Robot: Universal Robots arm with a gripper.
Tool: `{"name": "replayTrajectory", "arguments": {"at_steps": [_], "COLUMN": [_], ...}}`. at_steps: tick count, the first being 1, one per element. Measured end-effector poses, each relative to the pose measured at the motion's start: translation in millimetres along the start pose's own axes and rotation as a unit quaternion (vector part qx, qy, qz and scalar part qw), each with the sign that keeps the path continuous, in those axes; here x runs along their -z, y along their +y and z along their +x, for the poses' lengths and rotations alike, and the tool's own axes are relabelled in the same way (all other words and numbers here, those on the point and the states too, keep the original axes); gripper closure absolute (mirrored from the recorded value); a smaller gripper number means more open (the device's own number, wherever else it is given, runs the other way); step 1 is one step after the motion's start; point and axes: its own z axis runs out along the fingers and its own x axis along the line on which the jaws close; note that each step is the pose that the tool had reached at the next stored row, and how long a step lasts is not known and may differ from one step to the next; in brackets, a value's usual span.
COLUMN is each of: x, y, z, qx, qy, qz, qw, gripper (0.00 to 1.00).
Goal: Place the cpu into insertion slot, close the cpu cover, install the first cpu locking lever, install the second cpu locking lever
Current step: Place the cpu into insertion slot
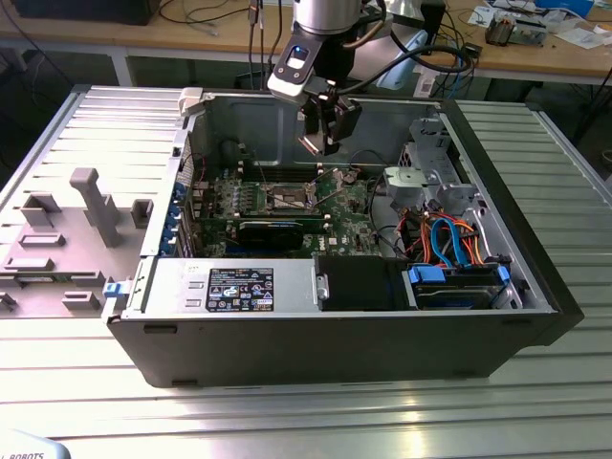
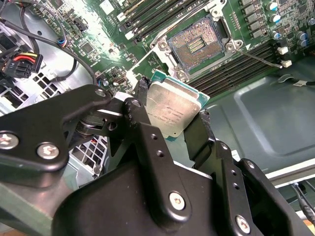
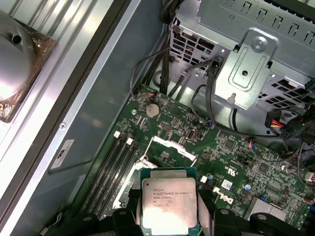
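While tool grips cpu, open case, ribbed metal table, wooden bench behind.

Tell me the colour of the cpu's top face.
The cpu has a silver-grey metal top with a green border; the first wrist view shows it best.

I held the cpu, a flat square chip with a silver-grey metal top and a green rim, pinched by two opposite edges in my gripper and tilted. Beyond my grip, apart from the chip, the insertion slot lay bare, its gold contact field exposed inside a metal rim. The cpu cover, a thin silvery frame, stood swung up off it.
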Motion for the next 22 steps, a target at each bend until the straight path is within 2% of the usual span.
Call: {"name": "replayTrajectory", "arguments": {"at_steps": [22], "x": [-0.7], "y": [-0.1], "z": [0.0], "qx": [-0.006], "qy": [-0.0005], "qz": [-0.0001], "qw": [0.99998], "gripper": [0.46]}}
